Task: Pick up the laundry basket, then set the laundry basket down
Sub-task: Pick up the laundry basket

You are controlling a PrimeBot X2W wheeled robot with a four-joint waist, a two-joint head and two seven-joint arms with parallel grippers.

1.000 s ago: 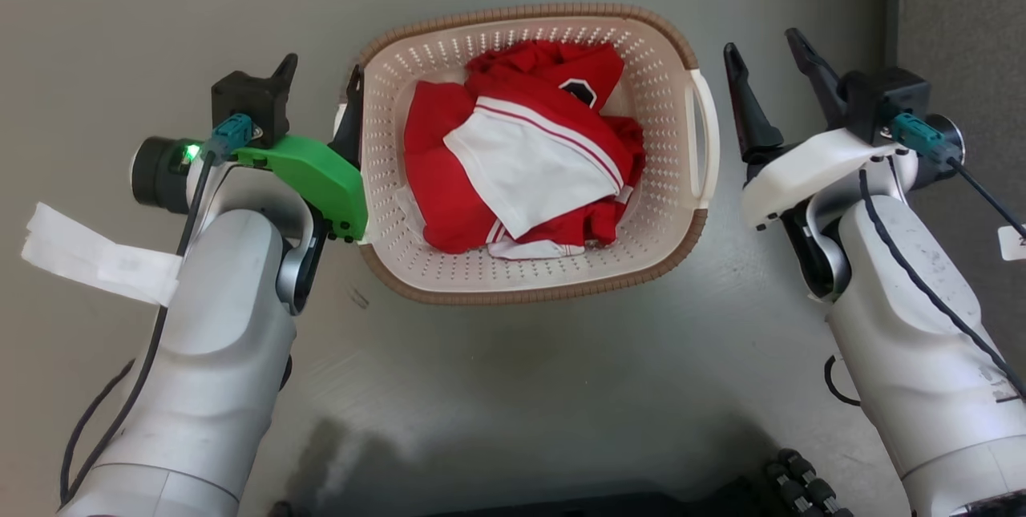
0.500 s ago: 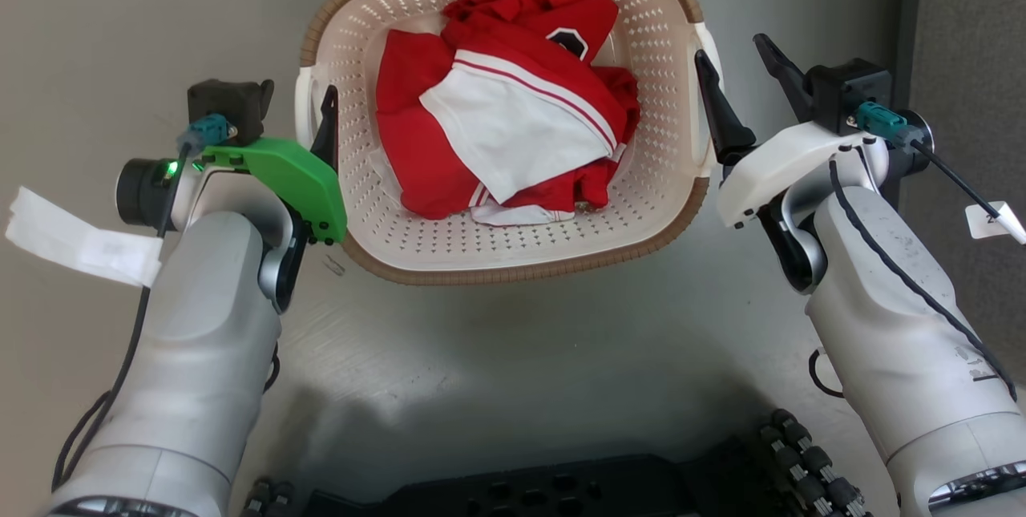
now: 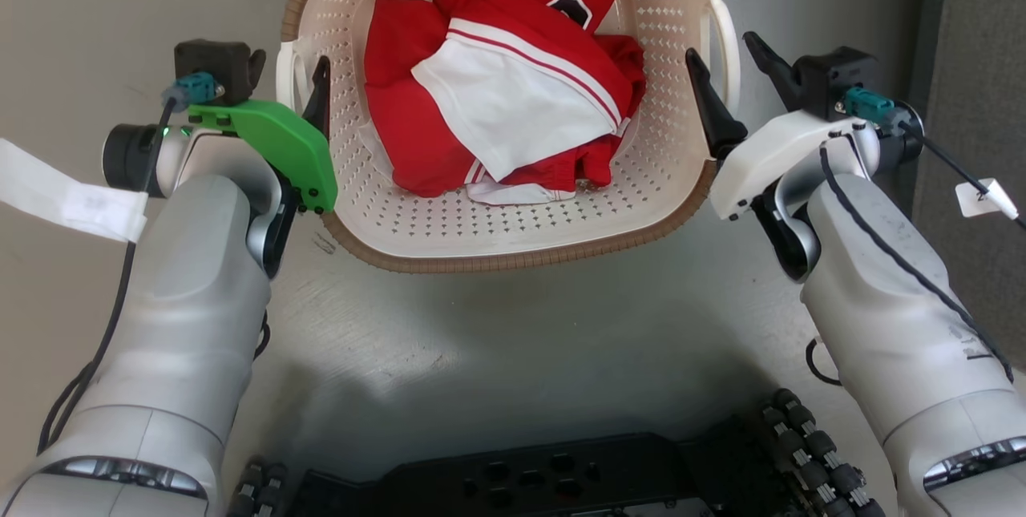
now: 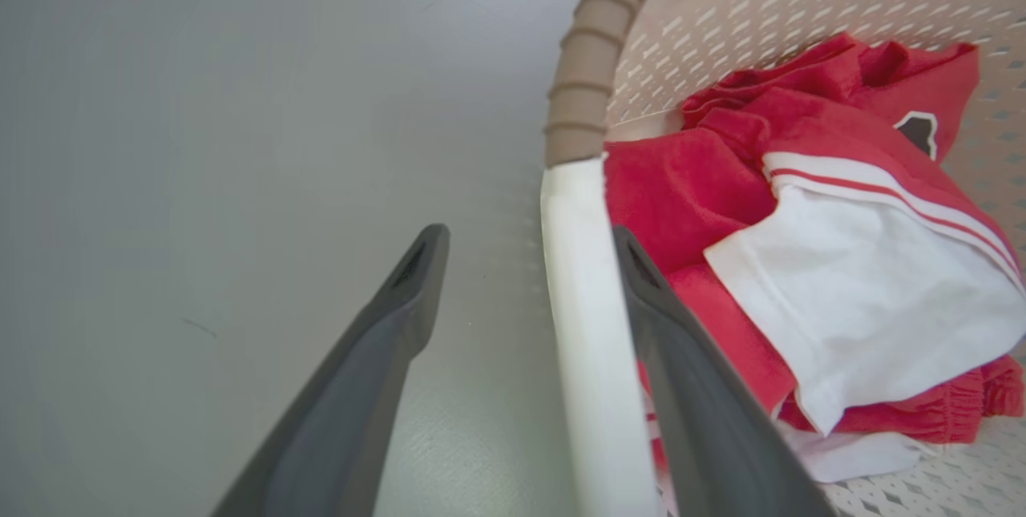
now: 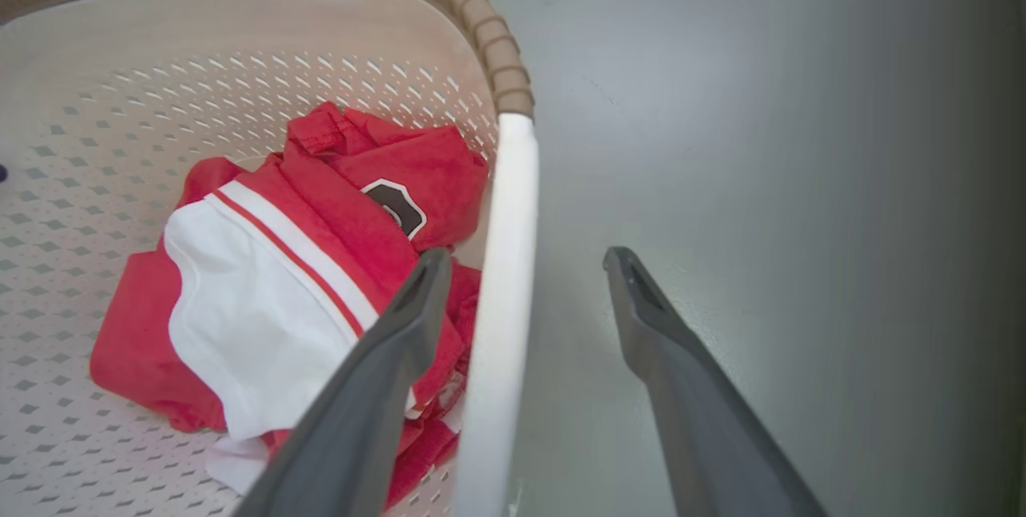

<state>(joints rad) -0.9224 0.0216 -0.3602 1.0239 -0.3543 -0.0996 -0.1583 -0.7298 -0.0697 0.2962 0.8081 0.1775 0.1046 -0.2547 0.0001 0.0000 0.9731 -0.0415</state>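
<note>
The left tool is spread astride the laundry basket's left handle, and the right tool is spread astride the right handle. Their inner fingers sit inside the rim and their outer fingers over grey floor.

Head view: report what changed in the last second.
The right gripper moved in from beside the laundry basket to straddle its right handle, one finger inside, still open. The left gripper stayed open around the left handle; the clothes lie unchanged.

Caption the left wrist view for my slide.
Open left gripper straddles the white handle of the laundry basket, red-and-white clothes inside.
</note>
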